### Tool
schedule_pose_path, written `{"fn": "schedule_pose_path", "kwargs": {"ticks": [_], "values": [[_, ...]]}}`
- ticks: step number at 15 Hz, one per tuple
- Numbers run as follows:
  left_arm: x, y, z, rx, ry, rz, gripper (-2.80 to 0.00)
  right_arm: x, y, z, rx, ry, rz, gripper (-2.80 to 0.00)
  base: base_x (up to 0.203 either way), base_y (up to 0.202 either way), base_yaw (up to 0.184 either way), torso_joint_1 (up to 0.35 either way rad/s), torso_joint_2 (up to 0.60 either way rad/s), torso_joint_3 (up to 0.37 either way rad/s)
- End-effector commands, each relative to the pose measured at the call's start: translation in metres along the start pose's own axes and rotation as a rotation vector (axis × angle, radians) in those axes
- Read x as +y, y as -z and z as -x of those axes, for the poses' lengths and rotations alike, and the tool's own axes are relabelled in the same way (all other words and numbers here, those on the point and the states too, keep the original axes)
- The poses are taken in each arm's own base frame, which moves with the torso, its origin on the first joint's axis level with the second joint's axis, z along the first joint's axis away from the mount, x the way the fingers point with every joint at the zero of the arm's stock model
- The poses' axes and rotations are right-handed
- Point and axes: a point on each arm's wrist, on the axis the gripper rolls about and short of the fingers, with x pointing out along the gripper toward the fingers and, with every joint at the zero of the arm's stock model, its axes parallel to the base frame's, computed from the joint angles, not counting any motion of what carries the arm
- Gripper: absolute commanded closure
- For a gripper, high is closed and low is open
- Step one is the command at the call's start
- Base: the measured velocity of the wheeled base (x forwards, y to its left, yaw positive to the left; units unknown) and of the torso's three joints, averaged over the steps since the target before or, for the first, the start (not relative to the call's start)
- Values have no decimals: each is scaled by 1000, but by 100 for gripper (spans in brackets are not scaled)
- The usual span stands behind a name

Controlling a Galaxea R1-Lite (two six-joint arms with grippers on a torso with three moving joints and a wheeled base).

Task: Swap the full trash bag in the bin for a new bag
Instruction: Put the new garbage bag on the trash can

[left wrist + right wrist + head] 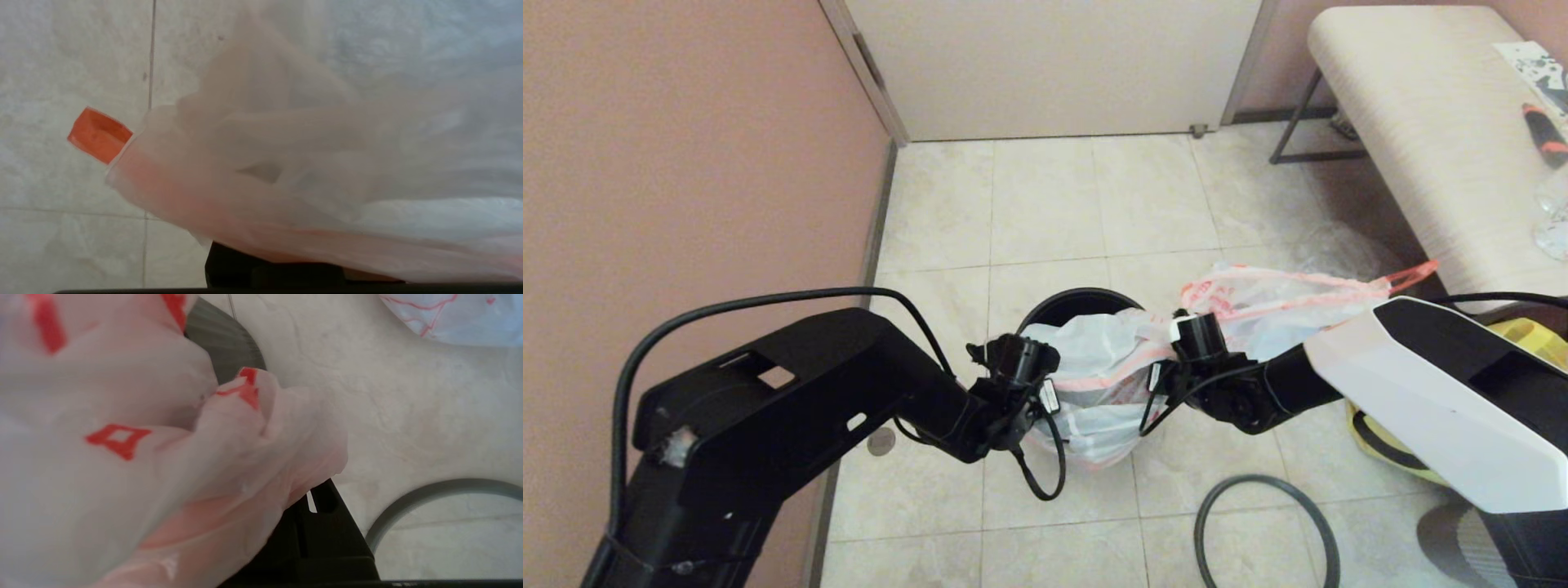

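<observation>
Plastic film fills both wrist views: thin, limp, translucent white, creased into soft folds, with a pink-orange hem band. This is the new bag (1094,384), draped over the bin (1078,304) at the middle of the tiled floor (1045,204), its hem stretched roughly crosswise between the two grippers while its body sags down the bin's near side. The left gripper (1045,384) sits at the bag's left edge; in its wrist view the gathered hem of the new bag (310,171) lies across a dark finger, with an orange tab sticking out to one side, so it appears pinched on the film, though the fingertips themselves are buried. The right gripper (1164,384) is at the bag's right edge, and its wrist view shows the new bag (143,457), printed with red marks, bunched over its black finger (322,539); it too looks clamped on the plastic. Nearest the robot, a thin dark grey hoop (1262,531) lies flat on the tiles at the right, apart from the bin. The bin is round and black, ribbed-walled, opening upward, only its far rim showing past the film. Just beyond and to the right lies a bulging matching bag (1274,298), its long axis running left to right with an orange-red handle loop pointing right. A yellow bag (1527,343) peeks out behind the right arm. Farther right stands a pale bench (1421,122) on dark metal legs, and a pale door (1054,65) closes the far end.
</observation>
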Motion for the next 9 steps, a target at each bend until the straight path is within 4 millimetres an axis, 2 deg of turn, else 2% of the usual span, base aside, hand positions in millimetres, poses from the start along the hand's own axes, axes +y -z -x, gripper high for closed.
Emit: {"fn": "schedule_pose_path", "kwargs": {"ticks": [1,3,7,9], "values": [[4,2,3,8,-5,0,0,8,3,3,3,-19,6,0,0,0,0,0,0,0],[20,2,10,21,-36,3,0,18,4,15,7,-42,19,0,0,0,0,0,0,0],[62,3,16,-3,-92,52,0,45,31,40,62,-80,89,0,0,0,0,0,0,0],[73,-6,25,-41,-92,82,0,51,42,52,87,-49,139,0,0,0,0,0,0,0]]}}
